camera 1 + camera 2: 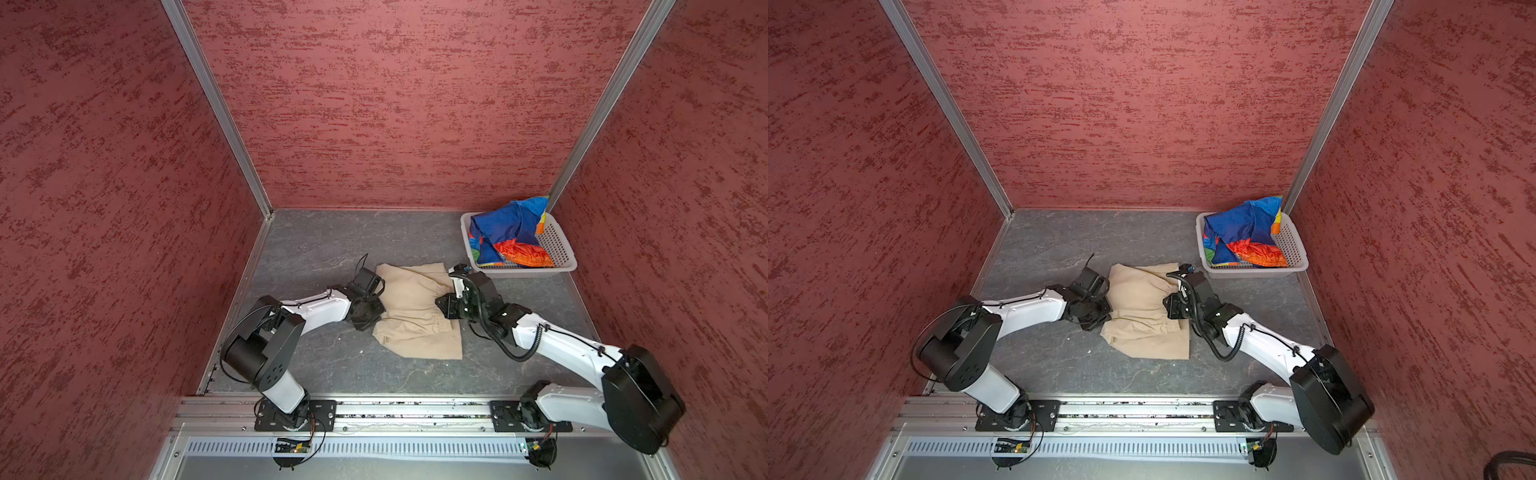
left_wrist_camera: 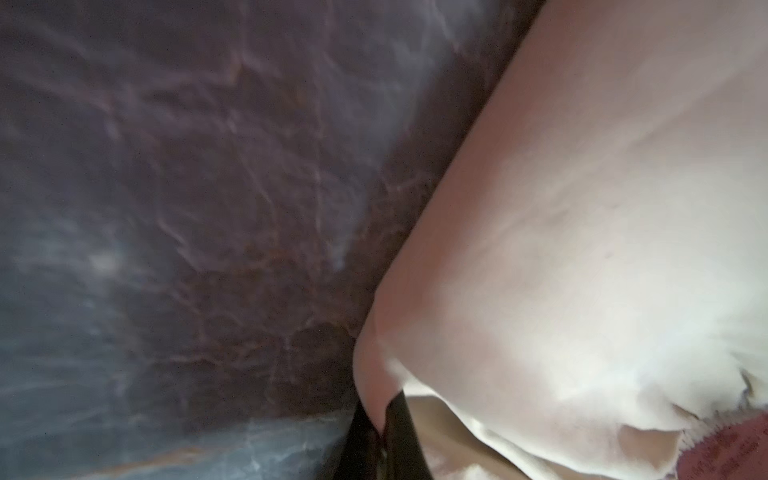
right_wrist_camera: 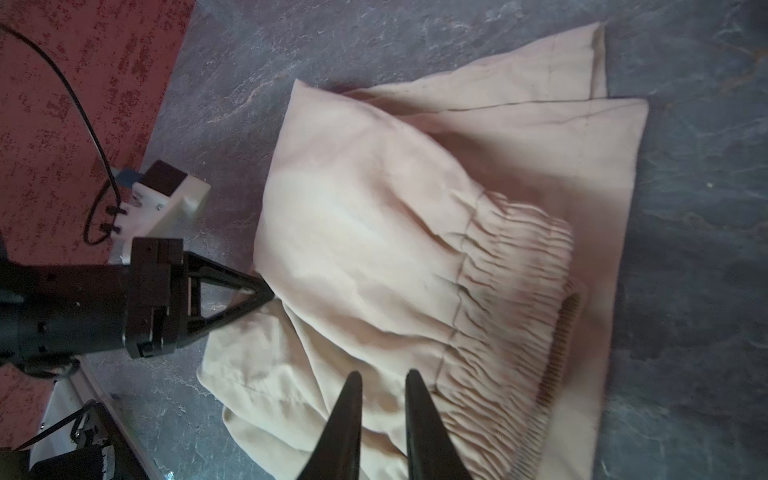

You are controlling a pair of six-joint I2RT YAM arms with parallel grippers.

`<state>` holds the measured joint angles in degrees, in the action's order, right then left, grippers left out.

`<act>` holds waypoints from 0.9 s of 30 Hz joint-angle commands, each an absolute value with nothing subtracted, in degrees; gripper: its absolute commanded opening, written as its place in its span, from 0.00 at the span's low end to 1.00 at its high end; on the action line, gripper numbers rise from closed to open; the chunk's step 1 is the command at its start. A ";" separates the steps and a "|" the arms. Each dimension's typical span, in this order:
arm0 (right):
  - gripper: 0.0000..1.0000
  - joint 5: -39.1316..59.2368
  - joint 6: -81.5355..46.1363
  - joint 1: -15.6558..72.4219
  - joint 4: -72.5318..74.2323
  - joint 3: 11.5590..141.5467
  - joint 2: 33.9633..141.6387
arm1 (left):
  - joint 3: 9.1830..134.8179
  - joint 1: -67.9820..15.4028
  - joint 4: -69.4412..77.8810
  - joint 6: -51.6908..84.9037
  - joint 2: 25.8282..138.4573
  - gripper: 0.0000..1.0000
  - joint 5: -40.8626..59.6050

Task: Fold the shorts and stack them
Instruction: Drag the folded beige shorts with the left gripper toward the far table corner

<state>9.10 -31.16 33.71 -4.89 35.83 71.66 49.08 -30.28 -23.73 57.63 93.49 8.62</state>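
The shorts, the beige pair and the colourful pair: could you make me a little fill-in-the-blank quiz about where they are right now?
The rainbow shorts lie crumpled in the white ____. The beige shorts lie spread outside it, one edge pinched by the ____ gripper. The right gripper, fingers apart over the beige cloth, holds ____.
Missing words: basket; left (left gripper); nothing.

Grey marbled tabletop [image 1: 316,245], beige shorts [image 1: 415,320] mid-table — rumpled, white basket [image 1: 532,272] (far right corner)
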 commanded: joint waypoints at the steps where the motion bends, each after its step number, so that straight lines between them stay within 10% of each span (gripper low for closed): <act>1: 0.21 6.87 -31.95 34.01 -4.39 34.83 69.58 | 54.84 -24.72 -30.33 50.65 95.49 0.00 4.02; 27: 0.22 4.33 -27.66 32.96 -3.46 39.37 83.76 | 98.83 16.04 -45.14 34.02 124.92 0.00 0.16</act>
<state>4.78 -27.81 33.41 -5.41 36.93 81.80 96.60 13.85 -44.10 33.69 122.98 0.97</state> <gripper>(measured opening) 0.224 0.060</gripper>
